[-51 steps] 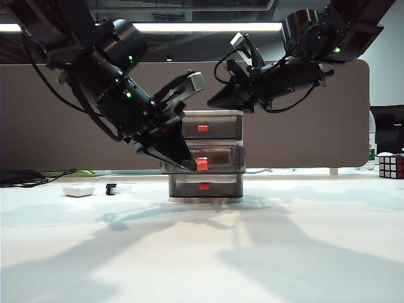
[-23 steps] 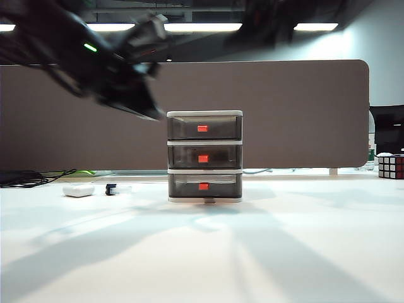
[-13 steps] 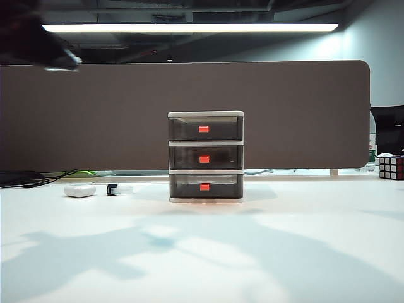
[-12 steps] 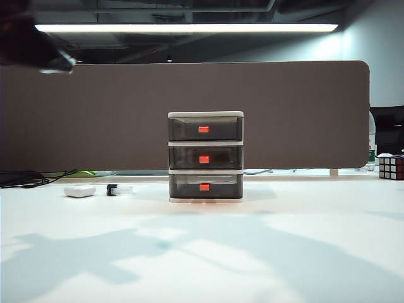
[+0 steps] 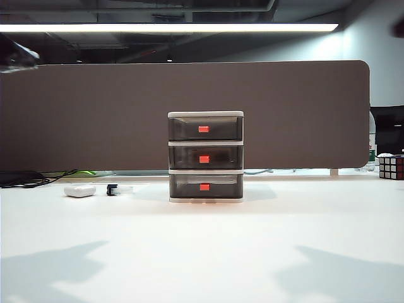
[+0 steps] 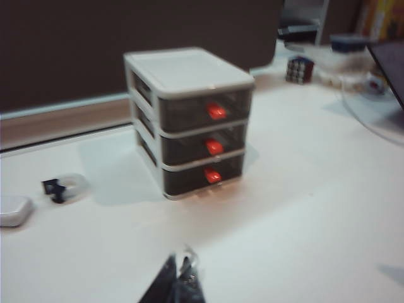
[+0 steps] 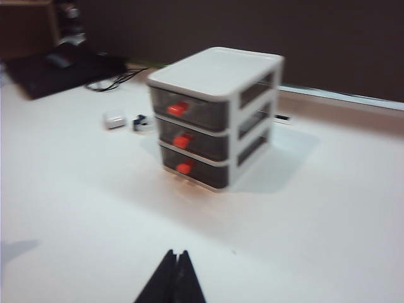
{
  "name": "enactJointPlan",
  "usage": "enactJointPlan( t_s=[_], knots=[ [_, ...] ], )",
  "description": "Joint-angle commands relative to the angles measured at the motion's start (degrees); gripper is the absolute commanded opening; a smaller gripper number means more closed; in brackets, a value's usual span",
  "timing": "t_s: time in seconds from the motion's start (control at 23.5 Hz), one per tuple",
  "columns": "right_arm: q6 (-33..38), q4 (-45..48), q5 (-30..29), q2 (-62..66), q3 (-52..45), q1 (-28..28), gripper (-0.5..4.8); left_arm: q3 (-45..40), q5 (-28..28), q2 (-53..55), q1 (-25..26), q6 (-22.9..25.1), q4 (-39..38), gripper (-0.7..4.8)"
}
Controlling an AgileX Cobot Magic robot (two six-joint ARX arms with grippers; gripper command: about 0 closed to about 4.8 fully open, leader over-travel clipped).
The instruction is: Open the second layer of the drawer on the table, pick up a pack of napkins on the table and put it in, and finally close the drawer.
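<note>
The left tool (image 6: 180, 278) hangs above the table (image 5: 202, 252), fingers pressed together and holding nothing. Ahead of it and well apart stands the drawer (image 6: 189, 123), all three tiers pushed in, the second layer (image 6: 202, 144) flush with the frame. The pack of napkins shows in no view. The right tool (image 7: 175, 268) is likewise fully closed and empty, with the drawer well ahead of it.

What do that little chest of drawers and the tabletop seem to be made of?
The drawer: likely plastic, with a pale grey matt frame and smoky see-through drawer fronts carrying red-orange tabs. The table: a smooth white surface, perhaps laminate; its faint sheen leaves that open.
</note>
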Motion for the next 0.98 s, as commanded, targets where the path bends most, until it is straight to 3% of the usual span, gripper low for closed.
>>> enactJointPlan(
  t_s=[0.04,0.17,0.47,0.77,0.98],
  knots=[
    [1.8,-2.3,3.5,-11.7,-3.5,0.0,-0.05,-3.0,-2.4,-3.7,0.0,-0.4,0.1,-0.06],
    [3.1,-4.2,6.7,-12.0,-4.1,0.1,-0.05,-5.1,-2.2,-5.2,0.0,-2.1,1.6,-0.06],
    [4.0,-2.6,7.1,-12.5,-9.4,0.7,-0.05,-9.9,-1.1,-8.5,0.0,-4.6,5.1,-0.06],
    [5.0,6.6,7.1,-12.5,-16.6,0.7,-0.05,-10.0,-1.2,-8.6,0.1,-4.3,5.9,-0.06],
    [2.6,7.4,8.0,-12.5,-17.4,0.6,-0.05,-10.0,-1.2,-8.5,0.4,-1.5,5.0,-0.06]
  ],
)
